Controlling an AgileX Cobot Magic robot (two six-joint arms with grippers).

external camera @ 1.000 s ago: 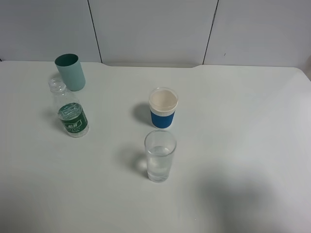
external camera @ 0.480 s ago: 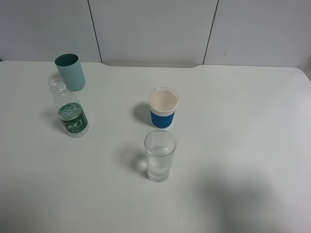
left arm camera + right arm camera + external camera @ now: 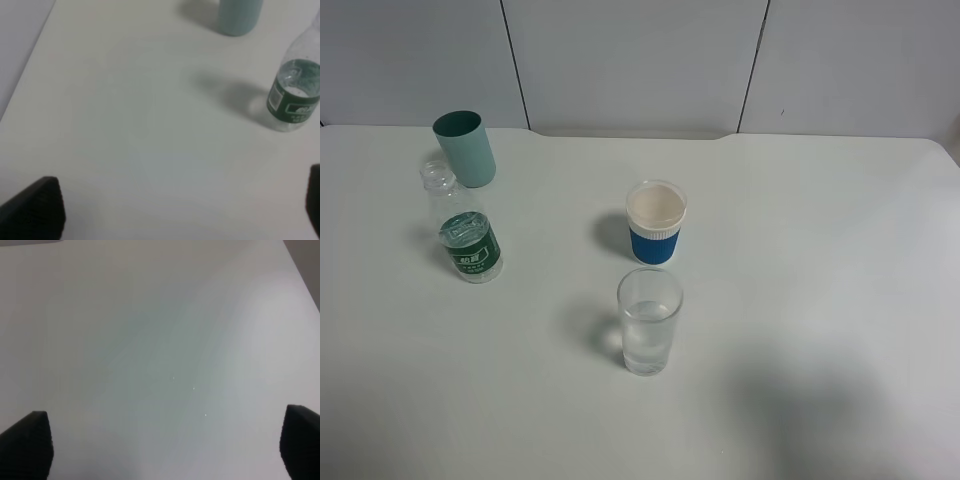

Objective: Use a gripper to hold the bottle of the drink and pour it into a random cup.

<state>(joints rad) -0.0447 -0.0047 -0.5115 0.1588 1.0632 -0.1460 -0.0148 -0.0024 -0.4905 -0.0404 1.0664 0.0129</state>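
The bottle of the drink (image 3: 465, 230), clear plastic with a dark green label and no cap, stands upright at the left of the white table. In the left wrist view the bottle (image 3: 295, 95) is ahead and off to one side of my left gripper (image 3: 174, 205), whose black fingertips (image 3: 32, 207) are spread wide with nothing between them. The cup (image 3: 649, 320), a tall clear glass, stands near the table's middle front. My right gripper (image 3: 164, 442) is open over bare table, its fingertips (image 3: 25, 445) far apart. Neither gripper shows in the exterior view.
A teal tumbler (image 3: 465, 148) stands just behind the bottle, also seen in the left wrist view (image 3: 240, 15). Right behind the glass stands a white paper cup with a blue sleeve (image 3: 656, 222). The table's far edge meets a grey panelled wall (image 3: 640, 60).
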